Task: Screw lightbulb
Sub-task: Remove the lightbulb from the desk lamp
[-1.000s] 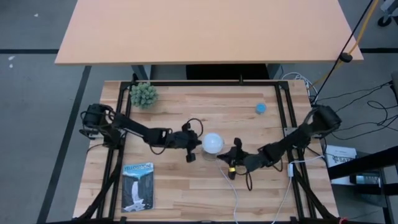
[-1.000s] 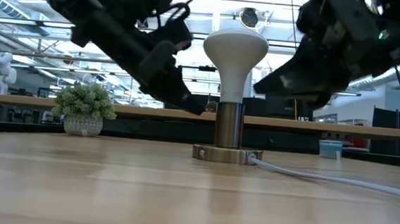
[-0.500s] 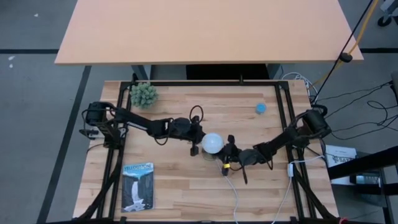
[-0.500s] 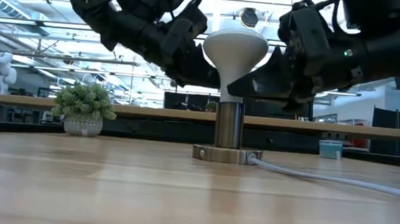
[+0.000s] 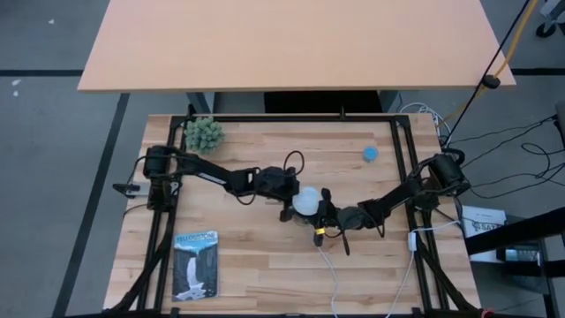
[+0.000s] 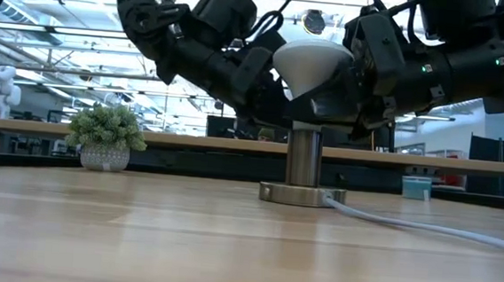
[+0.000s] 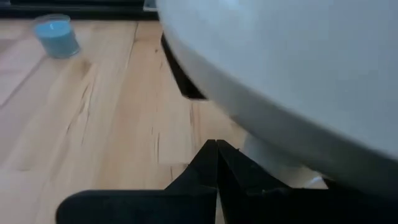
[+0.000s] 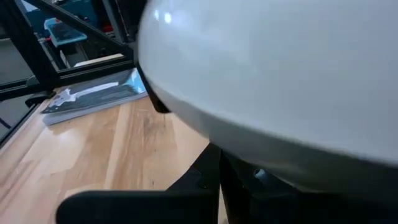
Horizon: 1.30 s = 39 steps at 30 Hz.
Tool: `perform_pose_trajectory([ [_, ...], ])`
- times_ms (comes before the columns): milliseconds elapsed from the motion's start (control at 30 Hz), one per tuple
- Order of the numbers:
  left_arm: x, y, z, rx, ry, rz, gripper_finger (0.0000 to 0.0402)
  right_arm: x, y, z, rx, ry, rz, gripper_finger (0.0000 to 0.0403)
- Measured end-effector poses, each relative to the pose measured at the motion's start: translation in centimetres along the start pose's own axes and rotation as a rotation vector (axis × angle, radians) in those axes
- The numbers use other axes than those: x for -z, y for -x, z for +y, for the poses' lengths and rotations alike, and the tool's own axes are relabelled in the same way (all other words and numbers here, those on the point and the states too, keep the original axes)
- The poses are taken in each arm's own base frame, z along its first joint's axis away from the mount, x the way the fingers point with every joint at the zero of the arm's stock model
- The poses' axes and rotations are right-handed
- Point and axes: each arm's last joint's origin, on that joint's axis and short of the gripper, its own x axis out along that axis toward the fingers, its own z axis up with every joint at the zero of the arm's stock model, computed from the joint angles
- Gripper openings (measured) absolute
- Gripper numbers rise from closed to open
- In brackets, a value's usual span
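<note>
The small white dome-shaped lightbulb stands in a silvery metal socket mid-bench. The left end effector and right end effector, fingers together, press against its opposite sides.

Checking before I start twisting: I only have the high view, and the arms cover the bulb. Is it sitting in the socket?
Observer: In the low view the lightbulb stands upright on top of the socket. The thread itself is hidden behind the grippers.
Operator: Are the fingers around it?
Observer: No. The left wrist view shows the left gripper shut, its tips tucked under the dome.
Operator: And the right?
Observer: Same in the right wrist view: the right gripper is shut beneath the dome, so neither one clasps the bulb.
</note>
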Motion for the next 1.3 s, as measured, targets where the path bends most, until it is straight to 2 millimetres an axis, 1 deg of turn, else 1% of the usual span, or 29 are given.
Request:
perform_pose_trajectory([
  [167, 0.0, 0.0, 0.0, 0.016, 0.004, 0.005, 0.0, 0.1, 0.0, 0.0, 0.009, 0.014, 0.004, 0.0],
  [300, 0.0, -0.1, -0.6, 0.03, 0.015, 0.006, 0.0, 0.1, 0.0, 0.0, 0.008, 0.032, 0.006, 0.0],
  [500, 0.2, -0.1, -1.2, 0.036, 0.021, 0.038, 0.0, 0.4, 0.3, 0.2, 0.051, 0.057, 0.03, 0.0],
  [633, 0.2, -0.1, -1.3, 0.036, 0.04, 0.048, 0.0, 0.3, 1.0, 0.6, 0.102, 0.084, 0.045, 0.0],
  [767, 0.2, 0.0, -1.5, 0.027, 0.043, 0.062, 0.0, -0.1, 2.1, 0.7, 0.179, 0.095, 0.079, 0.0],
  [967, 0.0, 0.3, -1.8, 0.029, 0.043, 0.077, 0.0, -0.6, 3.2, 0.8, 0.197, 0.107, 0.131, 0.0],
  [1033, 0.0, 0.5, -2.1, 0.038, 0.041, 0.093, 0.0, -0.4, 3.5, 0.7, 0.223, 0.096, 0.155, 0.0],
  [1167, 0.0, 0.6, -3.9, 0.074, 0.015, 0.114, 0.0, 0.1, 3.9, 0.5, 0.326, 0.083, 0.149, 0.0],
  [1300, -0.2, 0.7, -4.7, 0.051, -0.004, 0.106, 0.0, 0.2, 4.2, 0.9, 0.307, 0.076, 0.147, 0.0],
])
